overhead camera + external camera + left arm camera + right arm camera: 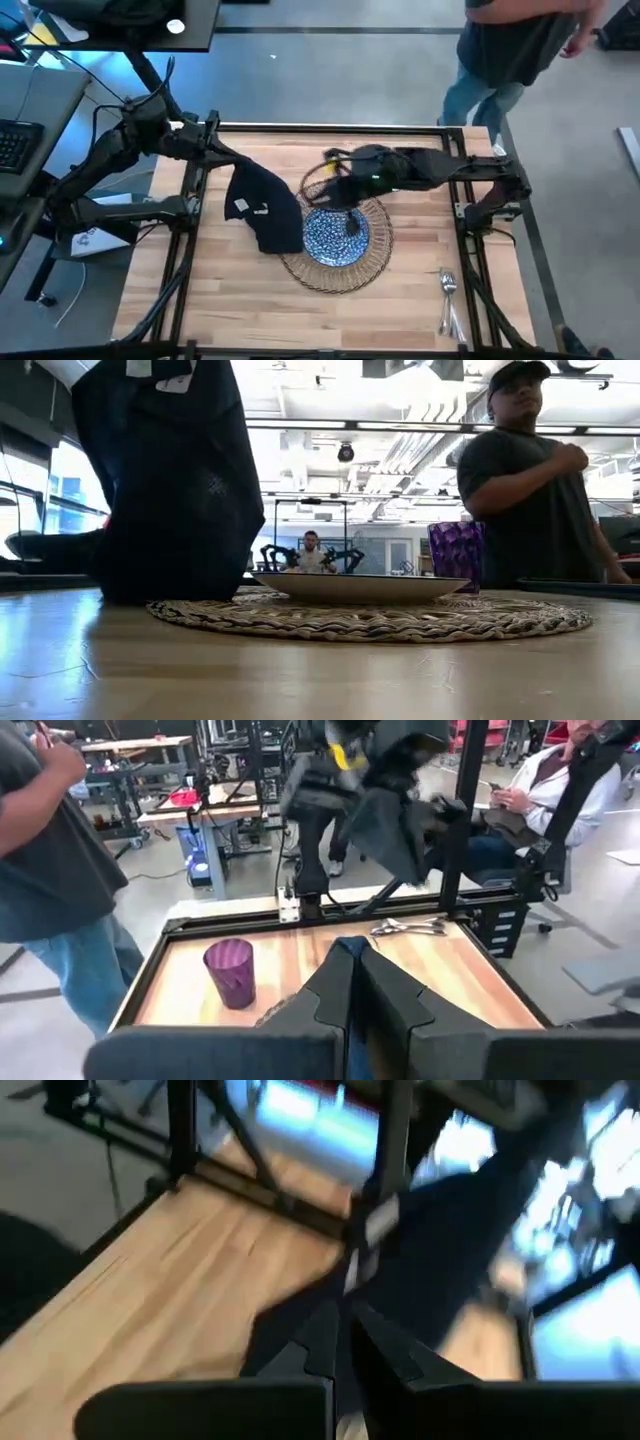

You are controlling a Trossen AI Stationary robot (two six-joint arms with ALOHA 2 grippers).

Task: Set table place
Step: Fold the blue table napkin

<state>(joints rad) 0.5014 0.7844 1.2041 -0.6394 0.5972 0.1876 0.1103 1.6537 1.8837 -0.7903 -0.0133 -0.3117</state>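
Left gripper [357, 982] lifting napkin [262, 205], plate [335, 238] beside

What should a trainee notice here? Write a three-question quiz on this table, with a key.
1. True or false: the plate lies on the wicker mat.
2. Where is the cutlery? A: on the plate. B: on the bare table, near the right arm's side. C: in a cup.
3. Fill in: the left hand is shut on the dark ____.

Key: 1 true. 2 B. 3 napkin.
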